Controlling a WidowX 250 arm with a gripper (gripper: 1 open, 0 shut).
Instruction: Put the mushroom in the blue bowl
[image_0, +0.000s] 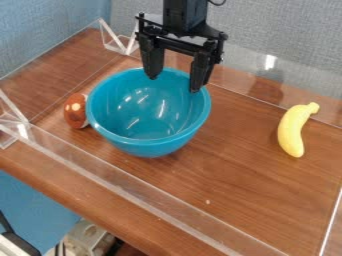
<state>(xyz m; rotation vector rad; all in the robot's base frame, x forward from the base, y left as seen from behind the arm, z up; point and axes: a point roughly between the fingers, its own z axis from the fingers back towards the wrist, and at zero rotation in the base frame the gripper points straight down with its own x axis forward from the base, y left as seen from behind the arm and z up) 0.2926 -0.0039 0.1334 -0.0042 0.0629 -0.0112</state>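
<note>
The blue bowl (150, 112) is a large, glossy teal bowl standing on the wooden table, left of centre; nothing shows inside it. The mushroom (76, 111), with a reddish-brown cap and a pale stem, lies on the table right beside the bowl's left rim. My gripper (179, 76) hangs pointing down over the bowl's far rim. Its two black fingers are spread wide apart and hold nothing. It is well to the right of the mushroom and apart from it.
A yellow banana (298, 129) lies on the table at the right. Low clear plastic walls (160, 196) enclose the table along its front, left and back sides. A blue-grey wall stands behind.
</note>
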